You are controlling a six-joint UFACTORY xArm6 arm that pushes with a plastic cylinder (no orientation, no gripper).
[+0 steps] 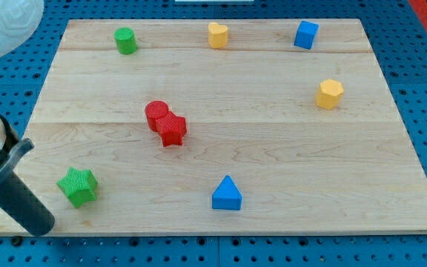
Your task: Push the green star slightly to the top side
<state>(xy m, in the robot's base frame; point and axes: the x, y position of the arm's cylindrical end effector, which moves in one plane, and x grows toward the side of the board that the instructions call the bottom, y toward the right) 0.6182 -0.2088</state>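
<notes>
The green star (78,186) lies on the wooden board (273,148) near its bottom left corner. My rod comes in from the view's left edge, and my tip (44,226) rests at the board's bottom left corner. It is below and to the left of the green star, a short gap apart from it.
A red cylinder (156,114) and a red star (172,130) touch near the board's middle. A blue triangle (227,194) is at the bottom centre. A green cylinder (125,40), a yellow heart (218,35) and a blue cube (306,35) line the top. A yellow hexagon (330,94) is at the right.
</notes>
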